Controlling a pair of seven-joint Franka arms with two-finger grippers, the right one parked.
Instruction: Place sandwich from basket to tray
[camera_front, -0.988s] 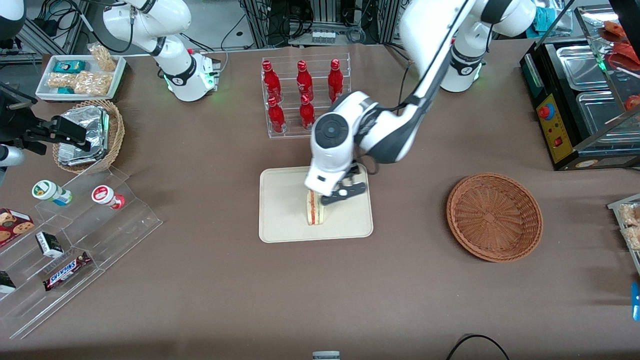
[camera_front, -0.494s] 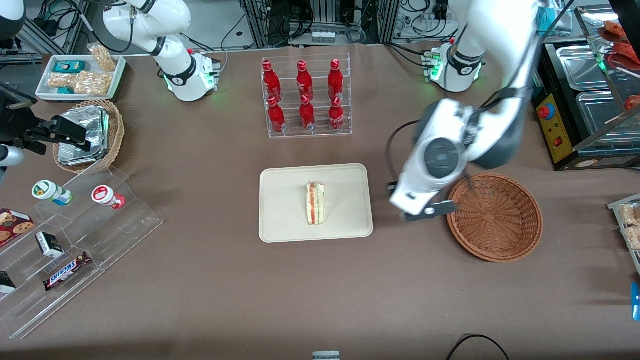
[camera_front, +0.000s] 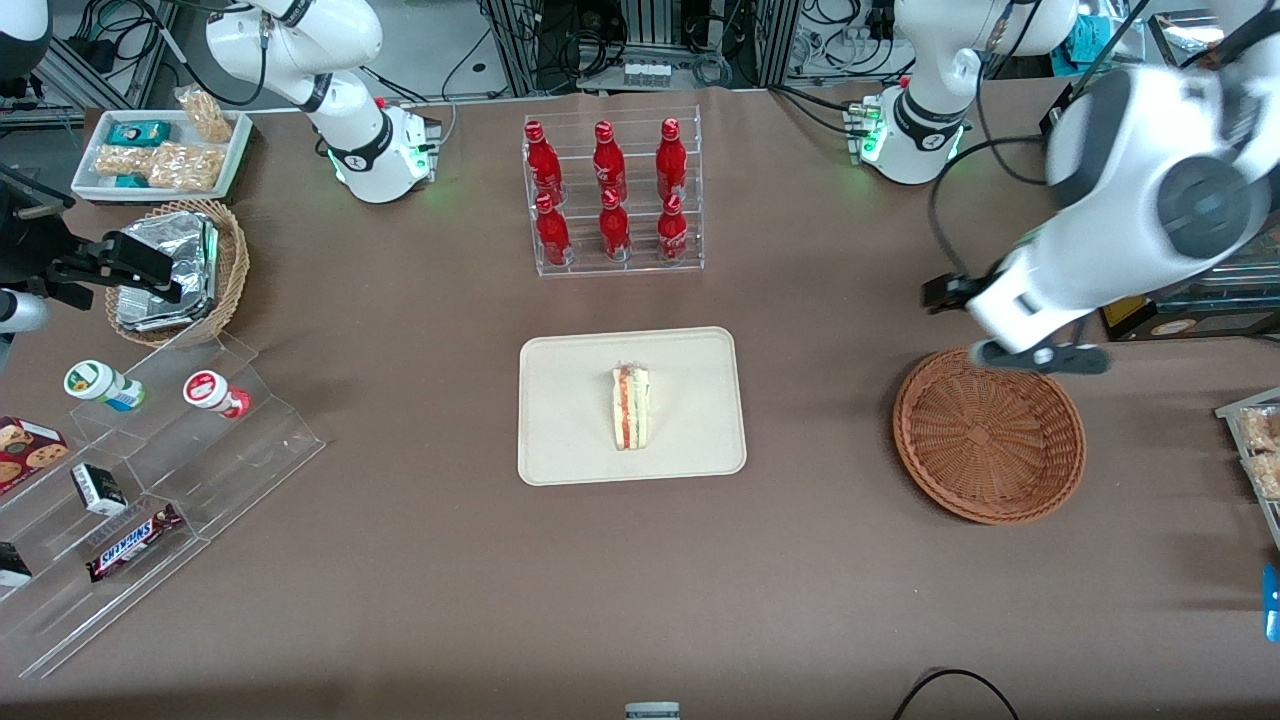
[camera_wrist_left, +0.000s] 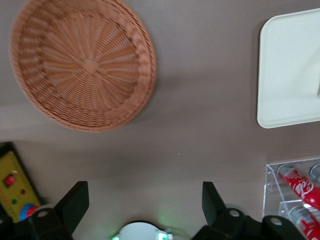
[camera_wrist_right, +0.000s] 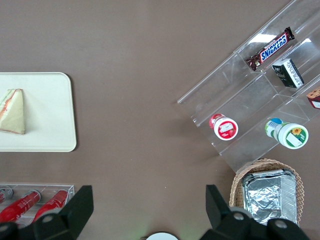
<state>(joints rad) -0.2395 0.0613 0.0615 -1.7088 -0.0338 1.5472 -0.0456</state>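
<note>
The sandwich (camera_front: 631, 407), a pale wedge with red and green filling, lies on the cream tray (camera_front: 560, 460) near its middle. It also shows in the right wrist view (camera_wrist_right: 12, 111) on the tray (camera_wrist_right: 50, 125). The reddish-brown wicker basket (camera_front: 988, 434) holds nothing and lies toward the working arm's end of the table. My left gripper (camera_front: 1010, 330) is open and empty. It hangs above the basket's rim that is farther from the front camera. The left wrist view shows its fingers spread wide (camera_wrist_left: 144, 200), with the basket (camera_wrist_left: 82, 62) and a corner of the tray (camera_wrist_left: 290, 75).
A clear rack of red bottles (camera_front: 610, 195) stands farther from the front camera than the tray. A black appliance (camera_front: 1150, 230) stands beside the gripper. An acrylic shelf of snacks (camera_front: 150, 480), a basket of foil packets (camera_front: 175, 270) and a white snack tray (camera_front: 160, 150) lie toward the parked arm's end.
My gripper let go of the sandwich on the tray, then swung away toward the working arm's end, past the basket and higher. The sandwich stays on the tray.
</note>
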